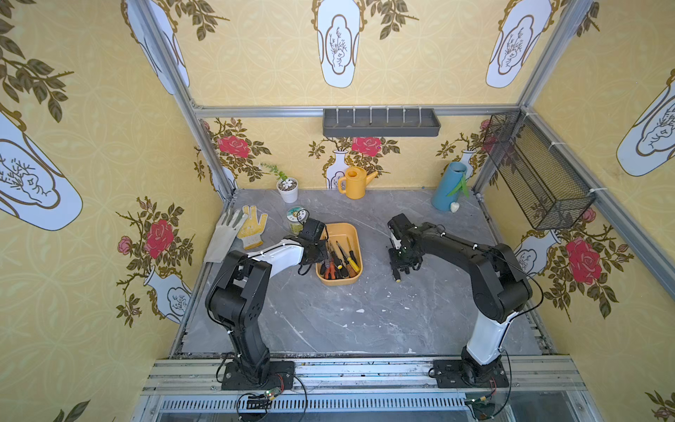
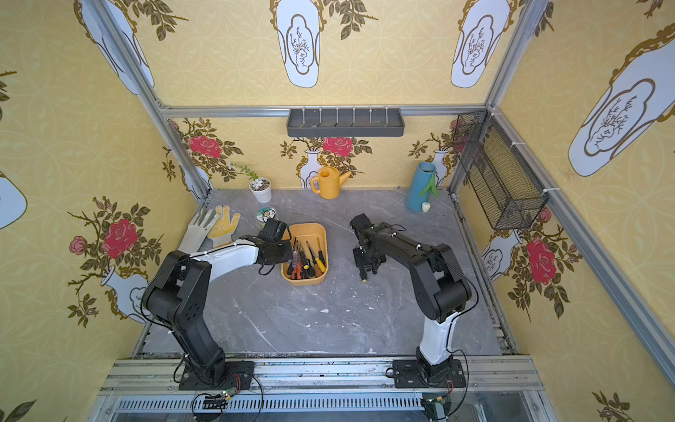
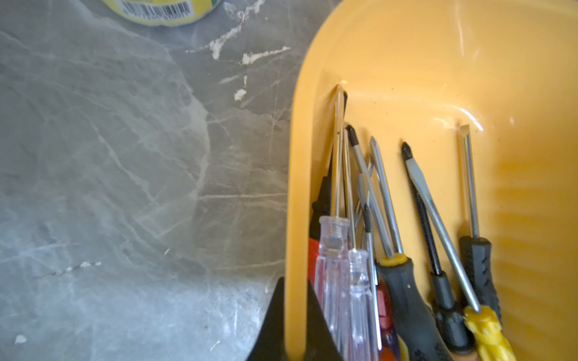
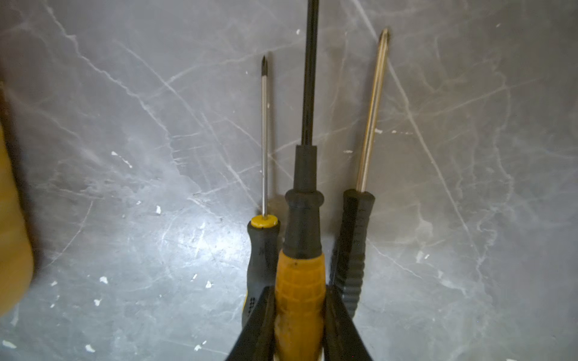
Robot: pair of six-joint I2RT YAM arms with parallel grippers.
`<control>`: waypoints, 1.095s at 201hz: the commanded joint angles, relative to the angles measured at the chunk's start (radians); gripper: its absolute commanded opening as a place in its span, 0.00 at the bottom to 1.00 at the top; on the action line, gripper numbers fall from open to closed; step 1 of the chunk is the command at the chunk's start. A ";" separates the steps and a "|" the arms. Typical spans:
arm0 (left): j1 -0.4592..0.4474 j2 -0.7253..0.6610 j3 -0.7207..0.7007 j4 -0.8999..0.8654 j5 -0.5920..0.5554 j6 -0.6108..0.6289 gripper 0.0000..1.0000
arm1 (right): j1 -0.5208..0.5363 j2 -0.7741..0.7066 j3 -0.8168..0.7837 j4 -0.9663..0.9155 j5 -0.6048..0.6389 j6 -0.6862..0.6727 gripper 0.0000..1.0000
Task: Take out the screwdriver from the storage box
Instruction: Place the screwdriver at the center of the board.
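The yellow-orange storage box (image 1: pixel 341 230) (image 2: pixel 308 232) sits mid-table with several screwdrivers (image 1: pixel 345 259) (image 3: pixel 403 290) and pliers lying in it. My left gripper (image 3: pixel 295 289) (image 1: pixel 321 252) is shut on the box's left wall (image 3: pixel 300 187), one finger outside and one inside. To the right of the box, my right gripper (image 4: pixel 300 293) (image 1: pixel 400 261) is shut on the orange handle of a black-shafted screwdriver (image 4: pixel 305 203), low over the table. Under it, two other screwdrivers (image 4: pixel 262 247) (image 4: pixel 353 237) lie side by side on the grey surface.
A green-lidded jar (image 1: pixel 295 219) and two work gloves (image 1: pixel 252 226) lie left of the box. A potted plant (image 1: pixel 288 188), a yellow watering can (image 1: pixel 356 182) and a blue vase (image 1: pixel 449 186) line the back wall. A grey tray (image 1: pixel 380 122) and a black mesh basket (image 1: pixel 537 171) hang on the walls.
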 commanded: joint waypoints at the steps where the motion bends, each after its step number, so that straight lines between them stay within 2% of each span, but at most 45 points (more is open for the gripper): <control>1: -0.002 0.020 -0.012 -0.133 0.040 0.002 0.00 | 0.001 0.017 0.007 -0.012 0.023 -0.009 0.00; 33: -0.002 0.015 -0.011 -0.135 0.041 0.000 0.00 | 0.001 0.026 -0.001 -0.012 0.036 0.000 0.00; 53: -0.002 0.014 -0.011 -0.137 0.040 0.001 0.00 | 0.001 0.030 -0.002 -0.011 0.037 0.001 0.06; 61: -0.002 0.014 -0.011 -0.139 0.041 0.002 0.00 | 0.001 0.032 -0.001 -0.013 0.040 0.001 0.11; 74: -0.002 0.012 -0.011 -0.138 0.041 0.002 0.00 | 0.001 0.036 0.001 -0.016 0.042 0.001 0.28; 105: -0.002 0.008 -0.013 -0.139 0.042 0.001 0.00 | 0.001 0.025 -0.004 -0.015 0.049 0.009 0.39; 220: -0.002 0.017 0.001 -0.139 0.048 0.002 0.00 | 0.003 -0.012 0.038 -0.025 0.027 0.018 0.45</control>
